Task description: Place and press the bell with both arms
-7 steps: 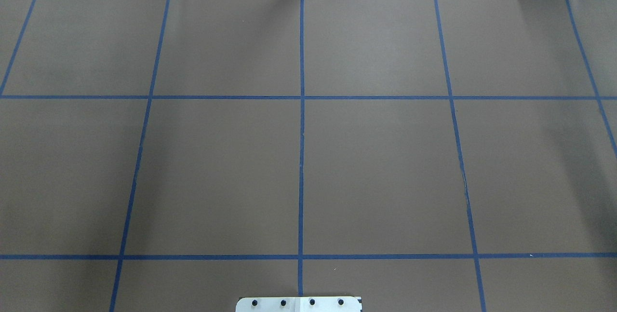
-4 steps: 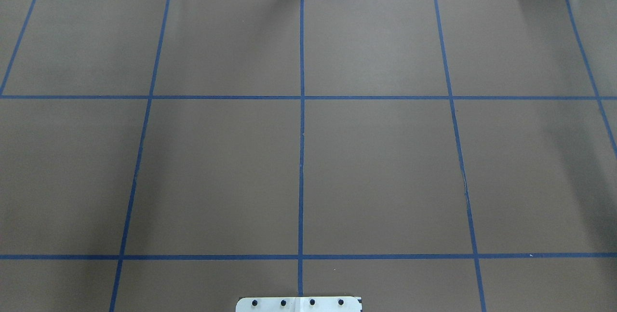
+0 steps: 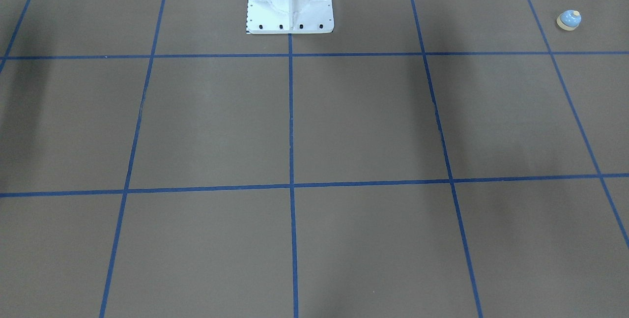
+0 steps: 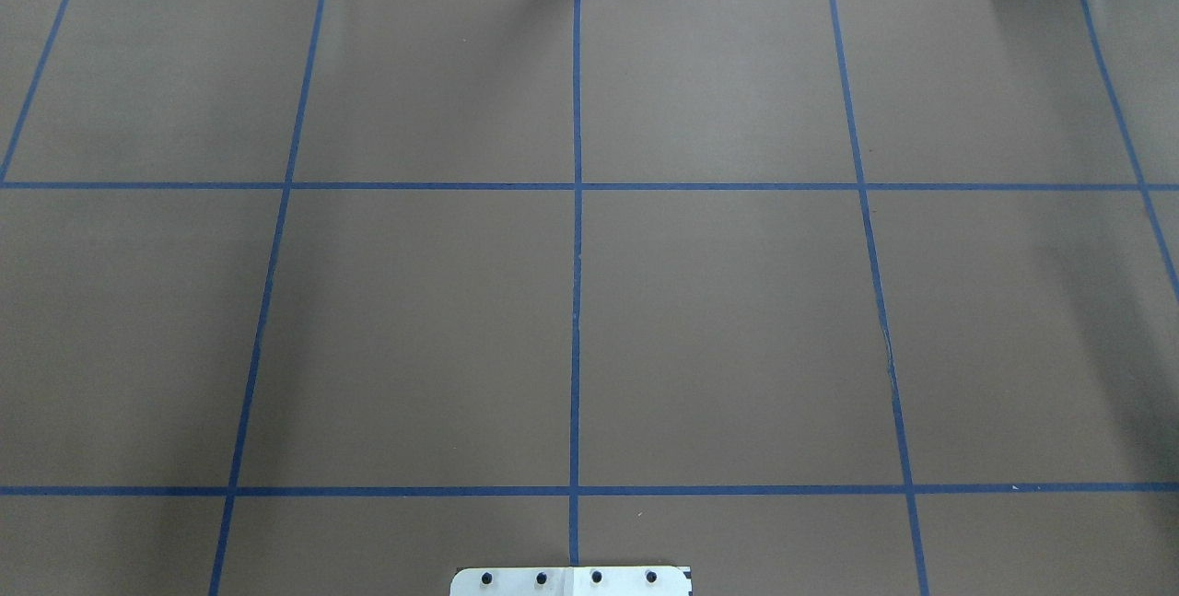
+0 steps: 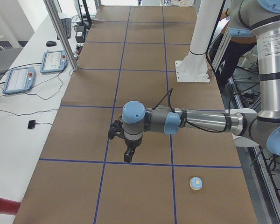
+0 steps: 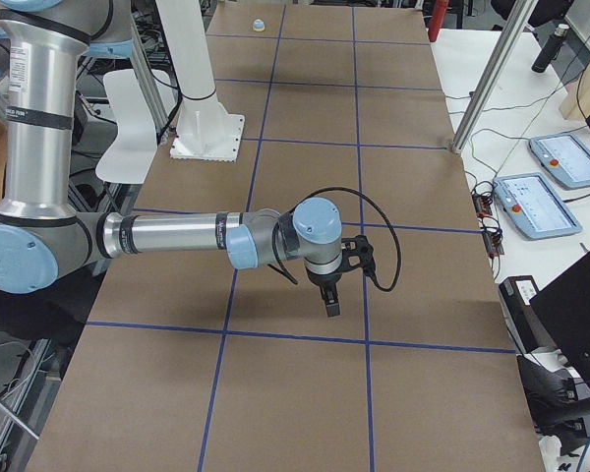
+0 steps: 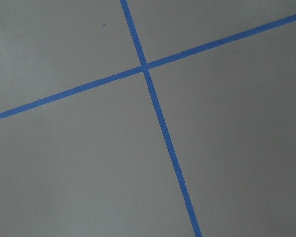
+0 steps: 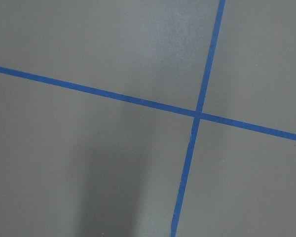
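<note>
The bell (image 3: 569, 19) is a small light-blue dome on a cream base, standing upright on the brown table cover near the robot's left end; it also shows in the exterior left view (image 5: 195, 183) and far off in the exterior right view (image 6: 259, 24). My left gripper (image 5: 129, 156) points down above the table, apart from the bell, which lies nearer the robot's edge. My right gripper (image 6: 331, 305) points down above the table's other end, far from the bell. I cannot tell whether either is open or shut. Both wrist views show only tape lines.
The white bolted pedestal (image 3: 290, 8) stands at the robot's side of the table. Blue tape lines (image 4: 577, 209) divide the brown cover into squares. Tablets (image 5: 19, 78) and cables lie on the white bench beside it. A red cylinder (image 5: 2, 205) lies at the table's left end.
</note>
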### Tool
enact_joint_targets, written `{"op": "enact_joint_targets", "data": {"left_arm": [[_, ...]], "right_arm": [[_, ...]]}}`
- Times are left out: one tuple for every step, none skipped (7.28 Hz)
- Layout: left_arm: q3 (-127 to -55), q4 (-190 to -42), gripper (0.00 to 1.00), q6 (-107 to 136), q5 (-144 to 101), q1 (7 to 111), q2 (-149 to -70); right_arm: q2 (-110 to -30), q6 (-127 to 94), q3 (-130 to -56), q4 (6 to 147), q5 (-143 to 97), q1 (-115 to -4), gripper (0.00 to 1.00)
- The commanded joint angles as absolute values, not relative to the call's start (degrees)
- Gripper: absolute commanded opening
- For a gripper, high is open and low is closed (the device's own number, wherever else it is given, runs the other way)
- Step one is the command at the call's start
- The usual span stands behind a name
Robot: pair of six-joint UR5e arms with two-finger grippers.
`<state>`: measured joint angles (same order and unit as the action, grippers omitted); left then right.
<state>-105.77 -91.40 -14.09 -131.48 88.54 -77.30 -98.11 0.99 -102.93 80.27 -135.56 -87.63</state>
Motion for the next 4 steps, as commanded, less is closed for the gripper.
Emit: {"op": "enact_joint_targets", "data": {"left_arm": [[-106.61,-92.54,1.0,-15.56,-131.48,88.68,-70.88],[-106.61,-96.2,1.0,-15.9,-131.31,88.59,-65.62],[-104.87,-104.59,1.0,-15.47,-130.87,88.42,-59.39],[-104.24,-108.94,1.0,-13.12,-130.87,88.07,-56.19]], "right_arm": [[-98.09,1.05,-103.45,80.24,-136.49,-87.63,1.0],[-98.17,1.05,-103.45,80.16,-137.28,-87.63,1.0],[-98.17,1.05,-103.45,80.16,-139.11,-87.63,1.0],[-98.09,1.49,-103.45,80.07,-139.22,-87.63,1.0]]}}
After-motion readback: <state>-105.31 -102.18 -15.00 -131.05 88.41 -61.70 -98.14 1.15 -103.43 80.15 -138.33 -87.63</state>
